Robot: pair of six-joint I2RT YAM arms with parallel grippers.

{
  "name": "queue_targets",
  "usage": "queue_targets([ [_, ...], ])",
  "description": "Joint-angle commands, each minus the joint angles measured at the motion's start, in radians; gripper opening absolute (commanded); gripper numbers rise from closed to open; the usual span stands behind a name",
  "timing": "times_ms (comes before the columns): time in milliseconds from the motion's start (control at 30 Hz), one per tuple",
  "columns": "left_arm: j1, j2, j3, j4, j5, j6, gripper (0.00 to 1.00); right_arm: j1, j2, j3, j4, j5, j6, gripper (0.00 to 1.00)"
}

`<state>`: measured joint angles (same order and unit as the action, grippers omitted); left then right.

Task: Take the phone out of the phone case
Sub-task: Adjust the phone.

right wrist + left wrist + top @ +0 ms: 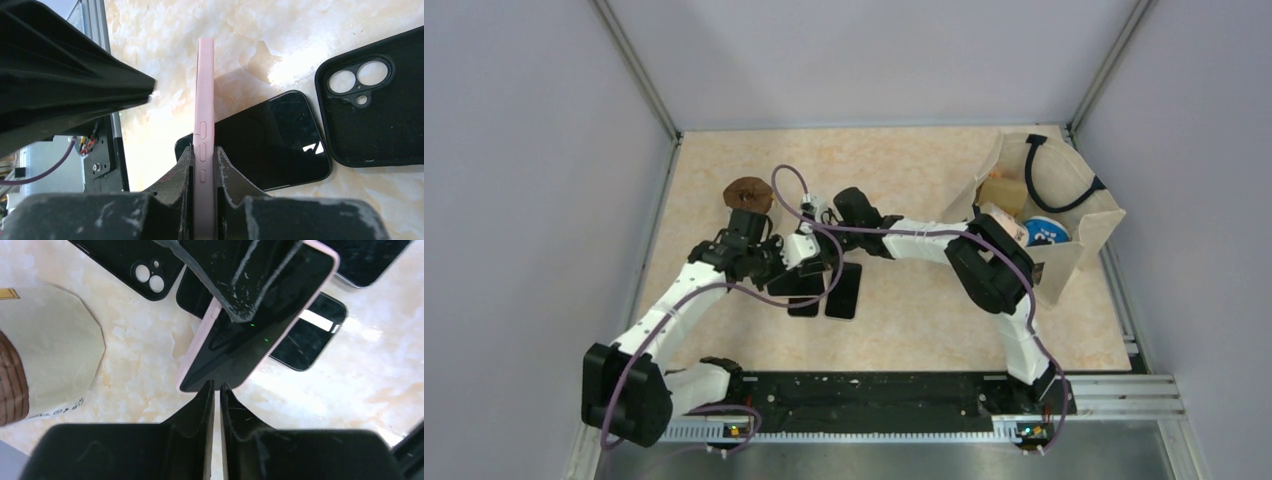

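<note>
**Marbled table (904,170): cased phone held on edge**

The right gripper (203,150) is clenched on the buttoned side of the pink phone case (205,75), which is held edge-up above the table. The phone (235,350) is seated inside it. The left gripper (216,386) is closed, tips at the case's opposite end; whether anything is pinched cannot be told. Beneath the right gripper a black phone (270,140) lies flat, with a black case (375,115) with 2 lens holes beside it.
</note>
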<state>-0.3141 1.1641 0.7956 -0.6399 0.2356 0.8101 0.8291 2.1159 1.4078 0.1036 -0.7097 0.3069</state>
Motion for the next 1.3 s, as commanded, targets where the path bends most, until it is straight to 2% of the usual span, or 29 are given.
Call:
queue_targets([
  [0, 0.022, -0.087, 0.120, -0.208, 0.107, 0.079, 0.19, -0.007, -0.106, 0.031, 0.008, -0.049, -0.039, 0.00],
  [67, 0.043, -0.107, 0.169, -0.294, 0.153, 0.106, 0.27, -0.016, -0.129, 0.031, 0.010, -0.077, -0.047, 0.00],
  [200, 0.100, -0.116, 0.267, -0.415, 0.233, 0.139, 0.37, -0.035, -0.178, 0.041, 0.023, -0.168, -0.049, 0.00],
  [367, 0.218, -0.093, 0.387, -0.508, 0.384, 0.164, 0.41, -0.041, -0.242, 0.045, 0.047, -0.263, -0.029, 0.00],
  [500, 0.245, -0.050, 0.469, -0.583, 0.516, 0.143, 0.46, -0.050, -0.306, 0.039, -0.005, -0.290, -0.108, 0.00],
  [633, 0.246, -0.008, 0.512, -0.594, 0.641, 0.078, 0.52, -0.051, -0.376, 0.049, -0.152, -0.281, -0.253, 0.00],
  [700, 0.245, 0.008, 0.520, -0.595, 0.684, 0.054, 0.61, -0.052, -0.409, 0.056, -0.218, -0.262, -0.332, 0.00],
  [867, 0.243, 0.048, 0.547, -0.635, 0.734, 0.060, 0.72, -0.051, -0.486, 0.066, -0.341, -0.224, -0.478, 0.00],
  [1033, 0.204, 0.075, 0.542, -0.629, 0.791, 0.048, 0.83, -0.051, -0.522, 0.068, -0.375, -0.216, -0.518, 0.00],
  [1267, 0.135, 0.077, 0.514, -0.447, 0.772, -0.075, 0.86, -0.051, -0.547, 0.059, -0.393, -0.238, -0.531, 0.00],
])
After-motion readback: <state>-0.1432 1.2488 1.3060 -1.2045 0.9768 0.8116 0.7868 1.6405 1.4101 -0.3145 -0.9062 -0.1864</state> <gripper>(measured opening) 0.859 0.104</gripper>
